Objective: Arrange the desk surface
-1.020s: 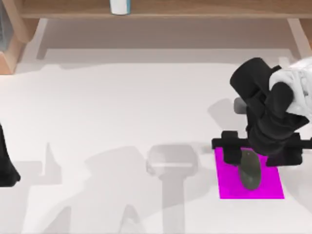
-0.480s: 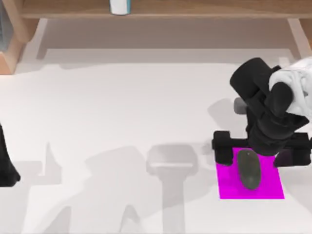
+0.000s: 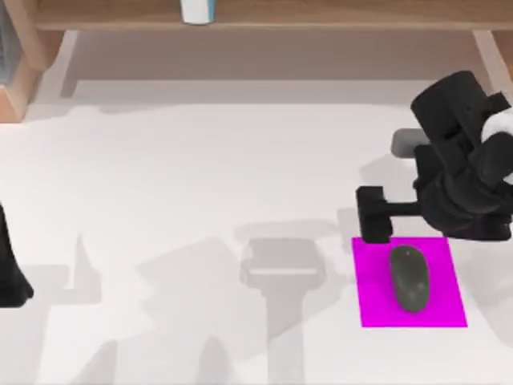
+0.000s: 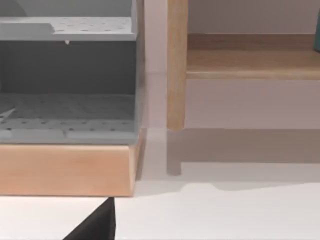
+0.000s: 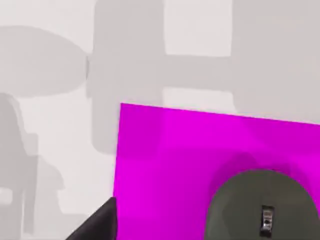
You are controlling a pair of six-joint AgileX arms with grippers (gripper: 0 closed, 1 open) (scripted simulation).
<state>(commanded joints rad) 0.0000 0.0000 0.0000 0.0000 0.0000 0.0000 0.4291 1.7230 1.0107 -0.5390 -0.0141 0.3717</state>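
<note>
Your right gripper has just come up and back off the mouse: a second ago it straddled it, half a second ago the fingers were spread either side, and now the whole wrist sits toward the shelf side of the magenta pad, clear of everything. One dark finger stands just off the pad's far left corner; the other I can't pick out behind the wrist, so take this as a hedge, but the fingers read as wide apart and holding nothing. That looks like a finished placement to me: the mouse lies on the pad, lengthwise, near its middle, and you're retreating.

The table, your task surface, is a broad flat matte white top running across the whole top view, bare but for shadows and that pad at the right. The pad is a thin flat rectangle, saturated magenta, no sheen. The mouse is a rounded dark grey-green oval, smooth and domed, and your right wrist view shows its scroll wheel. Along the far edge runs the tan wooden shelf, with a small white and blue container on it.

Your left arm is parked at the table's left edge; I can't tell how its fingers stand
</note>
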